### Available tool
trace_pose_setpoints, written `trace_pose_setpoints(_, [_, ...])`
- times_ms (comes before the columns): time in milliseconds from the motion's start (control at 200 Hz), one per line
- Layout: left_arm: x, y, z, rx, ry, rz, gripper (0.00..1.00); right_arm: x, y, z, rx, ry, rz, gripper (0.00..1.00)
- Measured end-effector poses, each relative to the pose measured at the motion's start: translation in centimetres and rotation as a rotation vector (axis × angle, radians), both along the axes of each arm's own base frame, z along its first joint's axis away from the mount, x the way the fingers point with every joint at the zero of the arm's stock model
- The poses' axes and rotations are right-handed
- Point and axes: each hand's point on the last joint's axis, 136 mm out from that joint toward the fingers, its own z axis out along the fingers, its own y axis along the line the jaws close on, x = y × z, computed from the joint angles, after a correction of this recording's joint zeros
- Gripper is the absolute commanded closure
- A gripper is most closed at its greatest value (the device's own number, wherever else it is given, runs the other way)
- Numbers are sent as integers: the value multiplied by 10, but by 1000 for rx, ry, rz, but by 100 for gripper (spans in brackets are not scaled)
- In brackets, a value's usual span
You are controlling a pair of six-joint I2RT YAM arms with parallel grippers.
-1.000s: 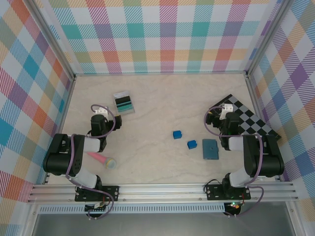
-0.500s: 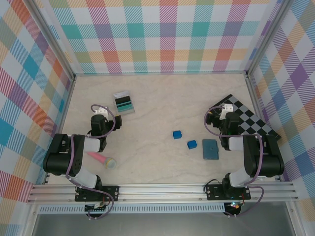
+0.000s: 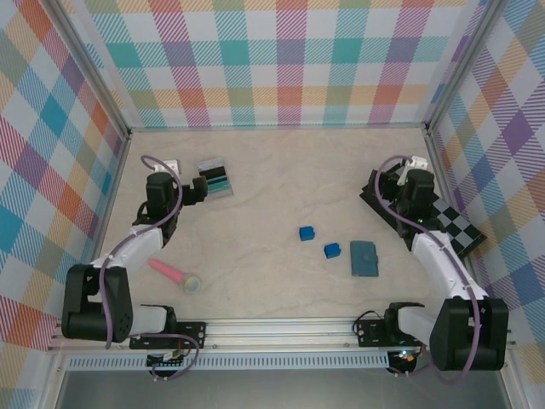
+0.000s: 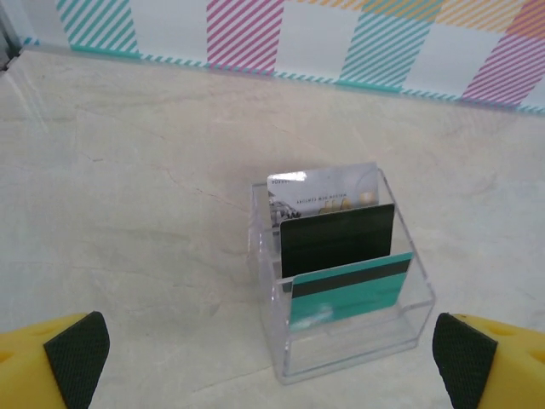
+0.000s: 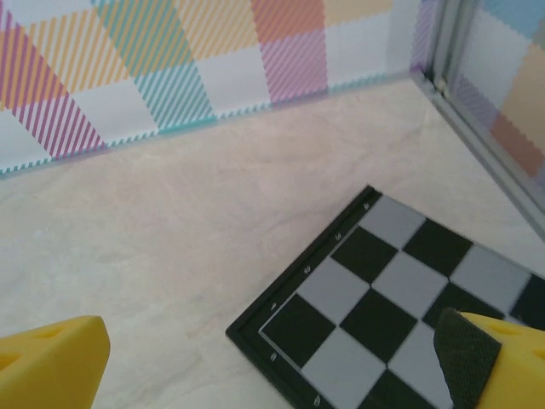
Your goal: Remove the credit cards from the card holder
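The pale marbled worktop (image 3: 272, 162) carries everything. At its right edge lies a black-and-grey checkerboard (image 5: 383, 294), and the right arm reaches over its far corner. The right claw (image 5: 268, 362) is released above it, its yellow fingers (image 5: 51, 362) spread to the two corners of the wrist view and holding nothing. The left claw (image 4: 271, 354) is also released and empty, jaws wide apart, facing the card holder (image 4: 345, 341) from just in front.

The card holder is a clear plastic stand on the far left part of the worktop, well apart from a slate-blue wallet (image 3: 364, 258) lying flat near the right arm. Three credit cards stand upright in its slots: a silvery one (image 4: 324, 189) at the back, a dark green one (image 4: 336, 239) in the middle and a teal one (image 4: 349, 291) in front.

A pink-handled object (image 3: 176, 276) lies near the left arm. Two blue cubes (image 3: 306, 233) (image 3: 332, 250) sit near the middle, just left of the wallet.
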Motion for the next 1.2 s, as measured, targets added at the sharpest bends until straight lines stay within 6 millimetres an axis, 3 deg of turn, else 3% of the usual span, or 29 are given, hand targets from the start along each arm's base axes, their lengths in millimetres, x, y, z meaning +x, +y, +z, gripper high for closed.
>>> trace_pose_setpoints(100, [-7,2,19,-57,33,38,0,-7,0,10,64,98,-34,0])
trace_pose_setpoints(205, [-18,4,32,-104,94,77,0,-20,12,1,131,233,-3,0])
trace_pose_setpoints(315, [-33,4,33,-143,161,102,0,-40,26,-23,213,394,32,0])
trace_pose_setpoints(460, [-54,-2,19,-190,264,97,0,-78,42,-61,330,590,31,2])
trace_pose_setpoints(605, [-62,-6,12,-230,307,102,0,-118,54,-103,390,773,11,9])
trace_pose_setpoints(695, [-64,-6,10,-248,320,115,0,-134,63,-117,388,847,9,13])
trace_pose_setpoints(885, [-66,-6,10,-263,334,133,0,-148,79,-135,345,926,17,24])
trace_pose_setpoints(1200, [-68,-4,11,-261,330,142,0,-149,87,-181,270,1078,-37,27])
